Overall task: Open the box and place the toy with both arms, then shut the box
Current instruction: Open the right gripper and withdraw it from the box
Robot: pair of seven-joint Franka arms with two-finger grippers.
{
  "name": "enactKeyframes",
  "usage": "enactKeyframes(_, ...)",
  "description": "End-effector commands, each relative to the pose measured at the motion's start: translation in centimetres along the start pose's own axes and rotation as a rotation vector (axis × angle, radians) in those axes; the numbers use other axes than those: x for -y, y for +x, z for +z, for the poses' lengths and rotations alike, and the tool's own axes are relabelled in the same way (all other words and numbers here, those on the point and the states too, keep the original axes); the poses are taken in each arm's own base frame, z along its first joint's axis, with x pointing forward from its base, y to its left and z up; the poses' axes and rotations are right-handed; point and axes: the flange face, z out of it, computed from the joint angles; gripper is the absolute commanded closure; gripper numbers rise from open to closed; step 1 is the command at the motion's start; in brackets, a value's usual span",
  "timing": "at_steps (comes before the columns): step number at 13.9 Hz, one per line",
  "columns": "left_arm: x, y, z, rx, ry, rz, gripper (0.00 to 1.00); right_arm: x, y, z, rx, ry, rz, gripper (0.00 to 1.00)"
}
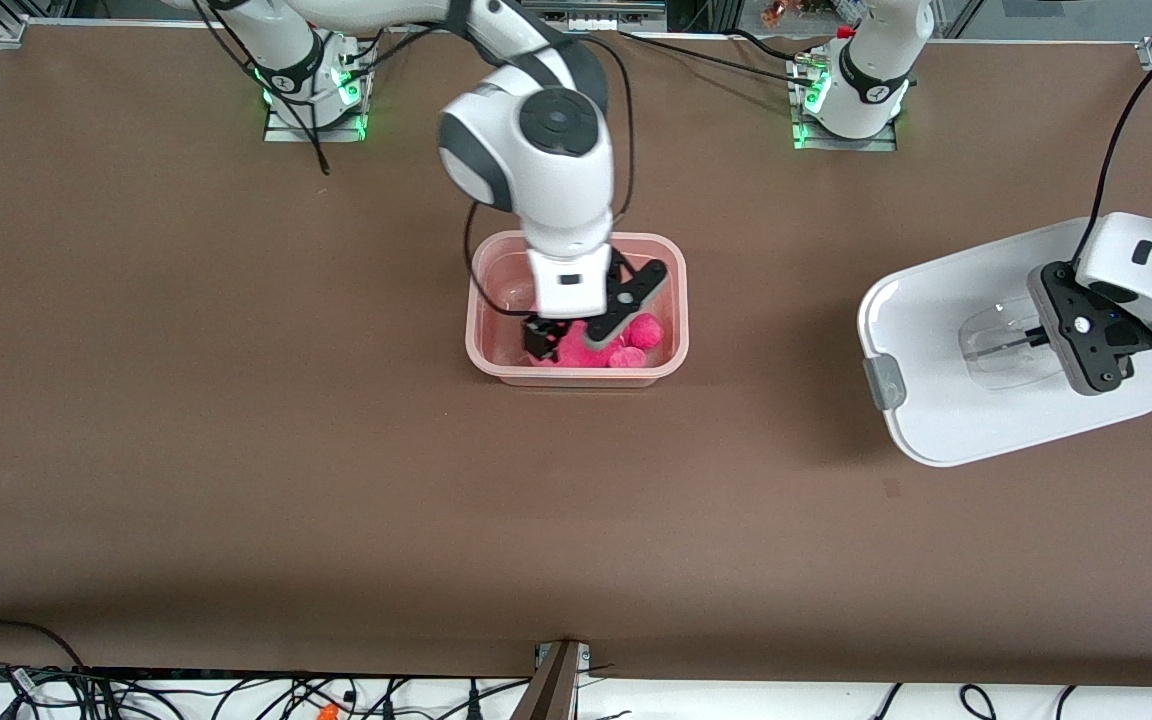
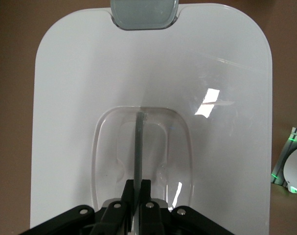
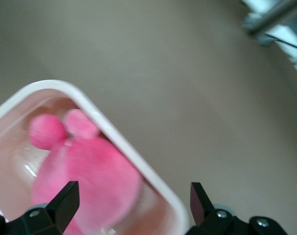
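Over the open box (image 1: 678,300) near mid-table, the right gripper (image 1: 576,340) is hanging with its fingers (image 3: 65,198) spread wide and gripping nothing; the toy (image 1: 601,345) is lying inside the box, bunched toward the wall nearer the front camera. Toward the left arm's end of the table, the left gripper (image 1: 1044,335) is pinching the thin upright tab of the clear handle (image 2: 141,147) in the middle of the lid (image 1: 926,330), fingers clenched tight on it, and the lid looks to be held high over the table, well apart from the box. Judgement: placing is done, closing is next. Doing it well means the right gripper is lifting straight up first, fingers staying spread so they are not snagging the plush, then clearing out before the lid is coming over. The toy's ears (image 3: 65,128) are sitting close to the rim in the right wrist view, so they could be getting pinched under the lid; a nudge toward the box centre may be worth it. The left arm should be keeping the lid level and lining its long side and grey clip (image 1: 884,383) up with the box before lowering; a tilted lid will be catching one rim edge.
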Motion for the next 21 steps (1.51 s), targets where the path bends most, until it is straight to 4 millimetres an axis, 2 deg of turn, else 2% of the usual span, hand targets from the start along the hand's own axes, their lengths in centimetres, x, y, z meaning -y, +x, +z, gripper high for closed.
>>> enactKeyframes(1,-1.4,3.5,0.9,-0.028,-0.065,0.109,1.00,-6.2,-3.3,-3.8,0.095,0.052,0.106,0.00)
enactKeyframes(3,-3.1,9.3,3.0,-0.016,-0.103,0.267,1.00,-10.5,-5.8,-6.8,0.136,0.087,0.196,0.00)
enactKeyframes(6,-4.9,16.7,6.9,-0.066,-0.194,0.396,1.00,-15.5,-10.5,-10.8,0.160,0.064,0.305,0.00)
enactKeyframes(7,-6.1,19.3,7.3,-0.074,-0.182,0.434,1.00,-16.7,-12.1,-11.9,0.161,0.065,0.337,0.00)
enactKeyframes(9,-8.5,24.4,6.5,-0.116,-0.081,0.496,1.00,-19.6,-16.1,-14.2,0.152,0.092,0.417,0.00)
enactKeyframes(11,-11.1,28.2,4.3,-0.165,0.050,0.530,1.00,-22.2,-19.9,-16.0,0.136,0.126,0.495,0.00)
enactKeyframes(12,-12.5,30.0,3.9,-0.182,0.080,0.502,1.00,-23.6,-21.6,-16.2,0.139,0.135,0.530,0.00)
enactKeyframes(14,-16.1,33.9,4.2,-0.158,0.140,0.441,1.00,-26.0,-24.6,-16.7,0.158,0.146,0.590,0.00)
enactKeyframes(15,-18.6,36.2,5.3,-0.126,0.175,0.423,1.00,-26.9,-25.8,-17.1,0.170,0.150,0.612,0.00)
enactKeyframes(17,-22.6,39.1,7.8,-0.107,0.179,0.342,1.00,-28.4,-27.6,-17.0,0.188,0.159,0.648,0.00)
enactKeyframes(19,-24.7,40.0,9.8,-0.143,0.253,0.357,1.00,-29.2,-29.2,-16.0,0.200,0.199,0.689,0.00)
enactKeyframes(20,-25.4,40.0,10.8,-0.177,0.281,0.353,1.00,-30.4,-30.5,-15.8,0.202,0.217,0.769,0.00)
enactKeyframes(21,-25.9,40.0,11.7,-0.199,0.299,0.351,1.00,-30.5,-30.7,-15.7,0.209,0.226,0.792,0.00)
